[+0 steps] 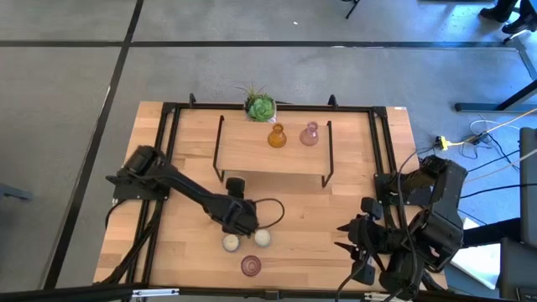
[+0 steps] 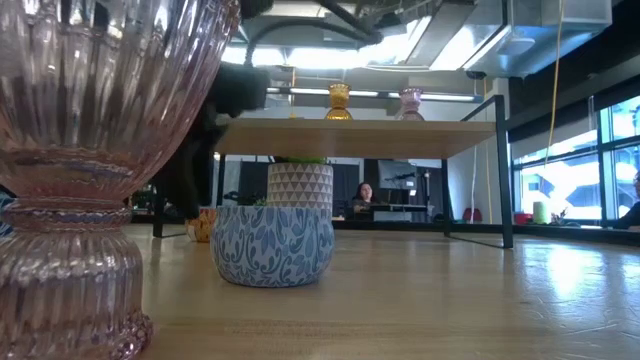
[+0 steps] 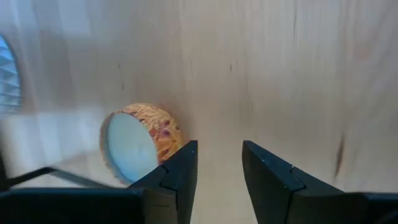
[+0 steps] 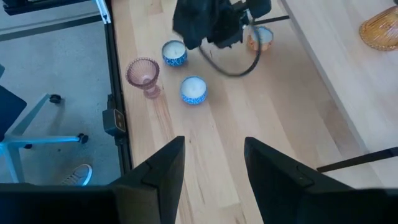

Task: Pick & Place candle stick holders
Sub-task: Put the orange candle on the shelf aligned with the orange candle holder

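Left tool (image 1: 239, 220): over the front middle of the bench (image 1: 302, 210), just behind the two low holders. In its own wrist view the two dark fingers (image 3: 180, 171) stand apart with bare wood between them and nothing gripped; released.
Right tool (image 1: 357, 252): waiting above the front right corner of the bench, its fingers (image 4: 165, 165) part open, holding nothing.
Orange-patterned low holder (image 3: 142, 144) (image 4: 260, 38): on the bench just beside the left tool's finger, cream top showing; not between the fingers. In the right wrist view it lies partly behind the left arm.
Two blue-patterned low holders: near the front edge, side by side but apart, one (image 1: 230, 242) and the other (image 1: 263, 237); cream wax tops, blue and white sides (image 2: 272, 243).
Pink ribbed glass holder (image 1: 251, 266): upright at the front edge of the bench, in front of the two blue ones and clear of them; it fills the near left of the low view (image 2: 85, 160).
Amber glass holder (image 1: 277, 136): upright on the raised wooden shelf (image 1: 273, 155) at the back of the bench, towards the shelf's back edge.
Second pink glass holder (image 1: 310, 134): on the same shelf, just beside the amber one, not touching.
Green potted plant (image 1: 260, 106): at the back edge of the bench, behind the shelf.
Black cable (image 1: 273, 214): looped in the air from the left tool, above the wood.
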Robot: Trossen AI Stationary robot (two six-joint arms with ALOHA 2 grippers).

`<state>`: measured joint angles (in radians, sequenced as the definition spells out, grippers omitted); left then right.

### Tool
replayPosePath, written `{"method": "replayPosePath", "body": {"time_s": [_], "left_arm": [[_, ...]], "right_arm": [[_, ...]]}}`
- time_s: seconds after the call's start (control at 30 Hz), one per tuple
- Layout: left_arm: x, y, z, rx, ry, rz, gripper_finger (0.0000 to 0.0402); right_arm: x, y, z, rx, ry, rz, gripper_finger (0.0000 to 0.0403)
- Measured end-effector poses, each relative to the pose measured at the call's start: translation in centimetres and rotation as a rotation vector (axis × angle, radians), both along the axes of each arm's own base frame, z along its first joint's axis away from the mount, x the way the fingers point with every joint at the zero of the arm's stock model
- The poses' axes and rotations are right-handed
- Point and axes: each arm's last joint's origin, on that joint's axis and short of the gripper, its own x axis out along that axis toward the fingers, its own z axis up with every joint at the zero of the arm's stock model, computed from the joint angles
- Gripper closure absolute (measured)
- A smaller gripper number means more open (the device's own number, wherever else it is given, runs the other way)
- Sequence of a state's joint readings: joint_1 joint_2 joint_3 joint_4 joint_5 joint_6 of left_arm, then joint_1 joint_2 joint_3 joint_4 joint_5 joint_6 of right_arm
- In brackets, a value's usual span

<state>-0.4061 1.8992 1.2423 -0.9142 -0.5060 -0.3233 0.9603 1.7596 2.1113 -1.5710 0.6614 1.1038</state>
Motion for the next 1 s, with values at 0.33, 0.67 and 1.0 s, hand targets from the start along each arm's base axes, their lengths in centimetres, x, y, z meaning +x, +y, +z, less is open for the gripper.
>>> {"method": "replayPosePath", "body": {"time_s": [0.33,0.67,1.0], "left_arm": [[1.9,0.2,-0.2,0.134,-0.031,0.083,0.0283],[2.1,1.9,0.0,0.176,-0.023,0.166,0.0281],[2.1,3.5,-0.6,0.129,0.001,0.241,0.0281]], "right_arm": [[0.0,0.0,0.0,0.022,0.002,-0.017,0.0233],[-0.2,0.2,0.0,0.039,0.002,-0.025,0.0233],[-0.6,0.5,0.0,0.055,-0.003,-0.023,0.0233]]}}
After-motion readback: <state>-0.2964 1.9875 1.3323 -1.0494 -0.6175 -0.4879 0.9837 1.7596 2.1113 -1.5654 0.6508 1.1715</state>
